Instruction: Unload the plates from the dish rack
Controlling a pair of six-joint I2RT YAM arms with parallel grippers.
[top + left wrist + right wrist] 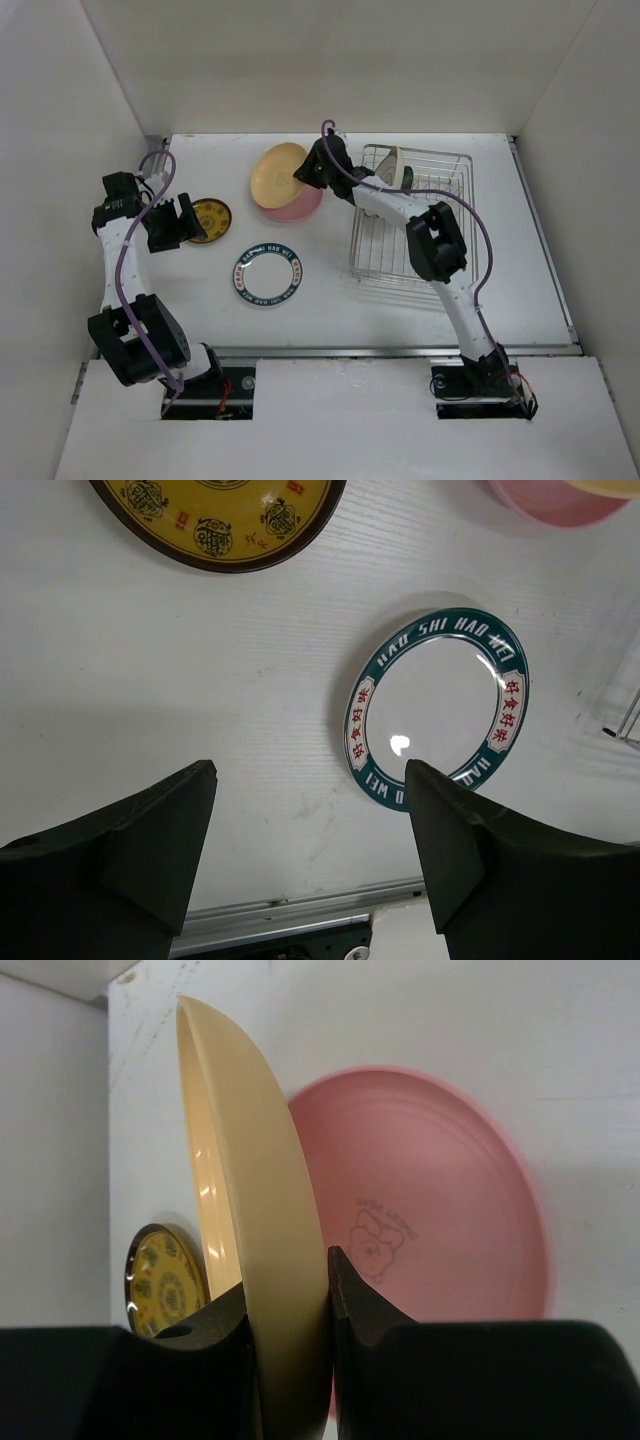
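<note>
The tan plate (pixel 250 1210) is hiding part of the pink plate (pixel 440 1180). The right arm (pixel 385 200) is covering part of the dish rack (pixel 450 215) and its plates (pixel 395 165)

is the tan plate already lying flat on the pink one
No, the right pincer grips the tan plate by its rim and holds it up on edge, while the pink plate lies flat beyond it.

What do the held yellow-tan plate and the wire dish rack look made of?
The round yellow-tan plate: likely melamine or similar plastic, glossy; soft highlights, even opaque colour; glazed ceramic possible. The rectangular silver wire dish rack: metal wire, bright chromed or steel finish; thin shiny grid bars.
</note>
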